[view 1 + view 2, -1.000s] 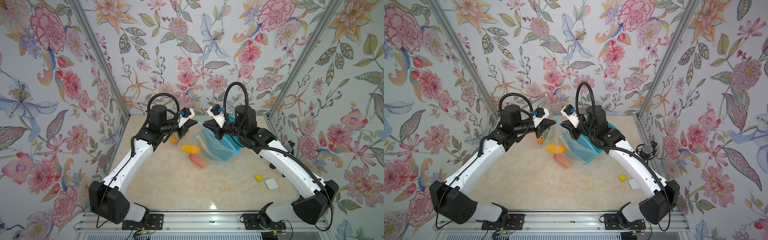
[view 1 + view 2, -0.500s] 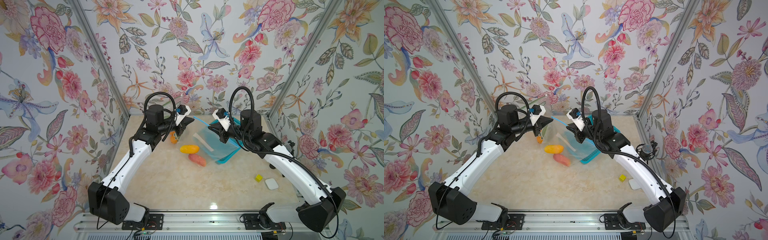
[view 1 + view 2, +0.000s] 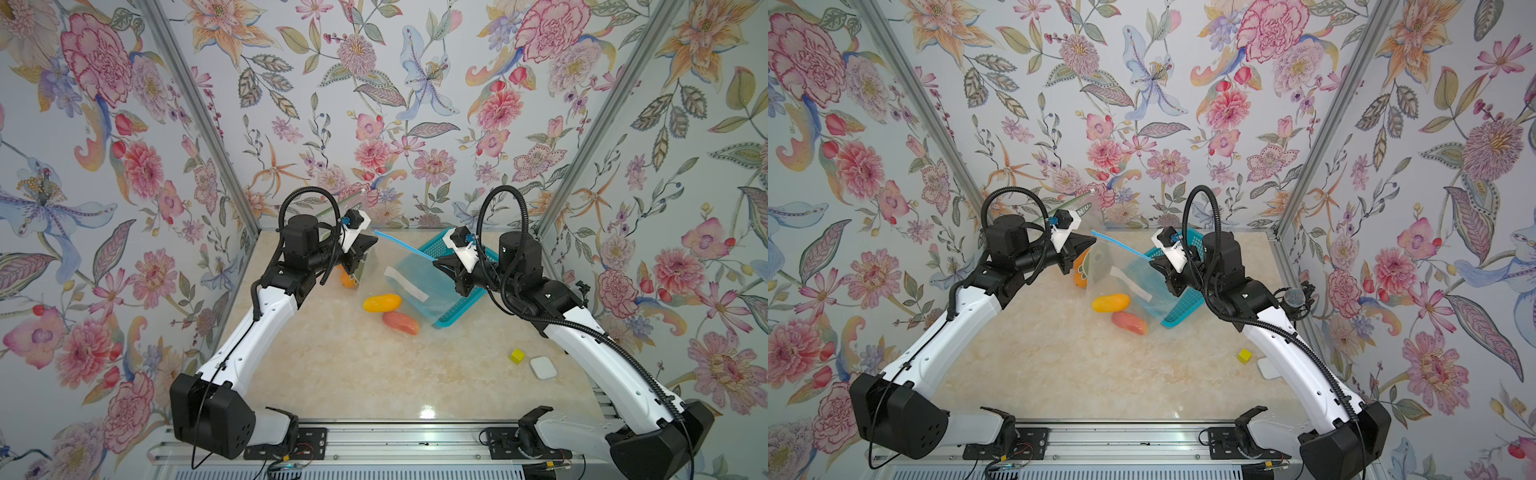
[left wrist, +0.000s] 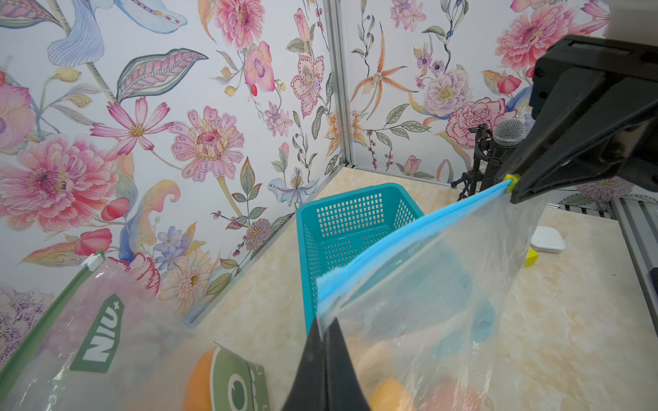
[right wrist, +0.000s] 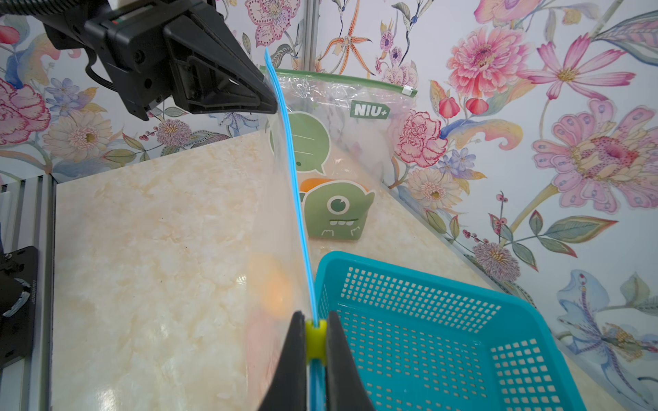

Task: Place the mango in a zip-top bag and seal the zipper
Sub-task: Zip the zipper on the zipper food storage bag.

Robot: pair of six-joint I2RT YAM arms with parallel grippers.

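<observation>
Finding: my left gripper point(image 4: 324, 325) pinches the clear blue-zippered plastic bag point(image 3: 415, 286), my right gripper point(image 5: 315, 317) pinches its small yellow slider point(image 5: 316, 341), and the oblong yellow-orange mango point(image 3: 382, 303) lies inside it; 1 hazard: over-tension strips my left pinch.

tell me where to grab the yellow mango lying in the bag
Nowhere directly: the mango lies inside the held bag, beside the red fruit. No end is free of the bag, which encloses it.
</observation>
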